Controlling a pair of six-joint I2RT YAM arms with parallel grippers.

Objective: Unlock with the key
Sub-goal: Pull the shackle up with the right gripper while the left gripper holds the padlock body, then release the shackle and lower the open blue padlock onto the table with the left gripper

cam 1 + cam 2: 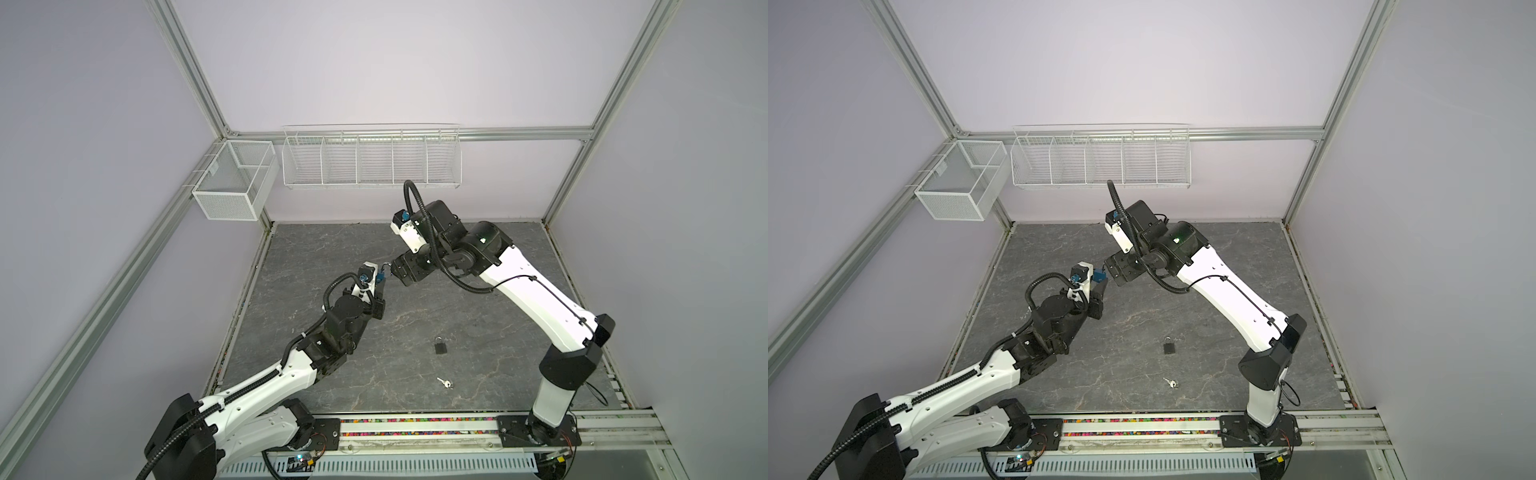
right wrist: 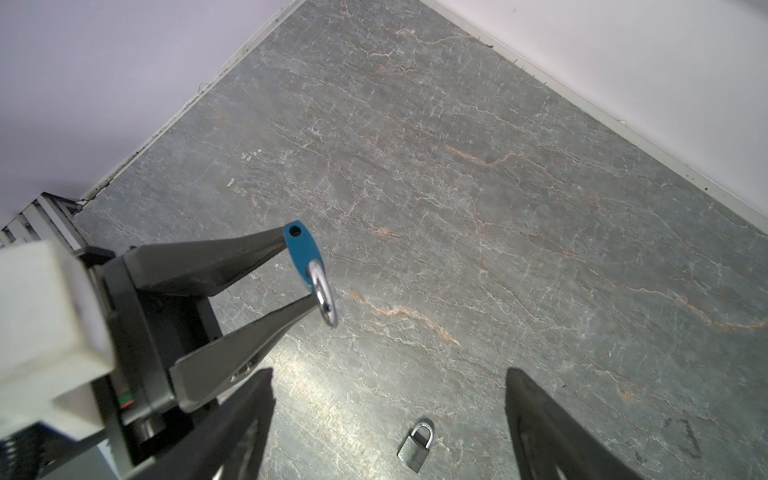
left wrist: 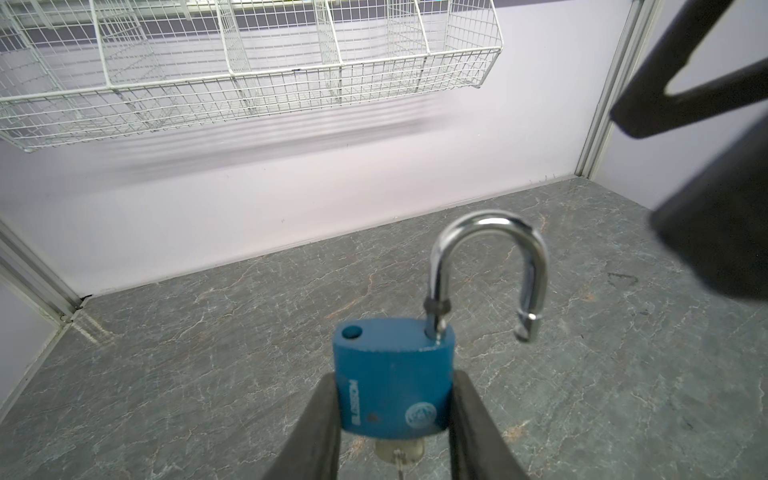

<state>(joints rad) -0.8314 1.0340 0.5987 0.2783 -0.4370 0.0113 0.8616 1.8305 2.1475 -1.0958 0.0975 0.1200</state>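
A blue padlock is raised off the table with my left gripper shut on the sides of its body. Its silver shackle is swung out, one end free of the body. A thin silver stem, likely a key, pokes from the plug under the body. In both top views the left gripper holds the lock mid-table. My right gripper is open and empty, close beside the shackle without touching it. A small silver key lies on the table near the front.
A dark grey padlock lies shut on the stone-patterned table, behind the loose key. A white wire rack and a mesh basket hang on the back and left walls. Both arm bases sit on the front rail.
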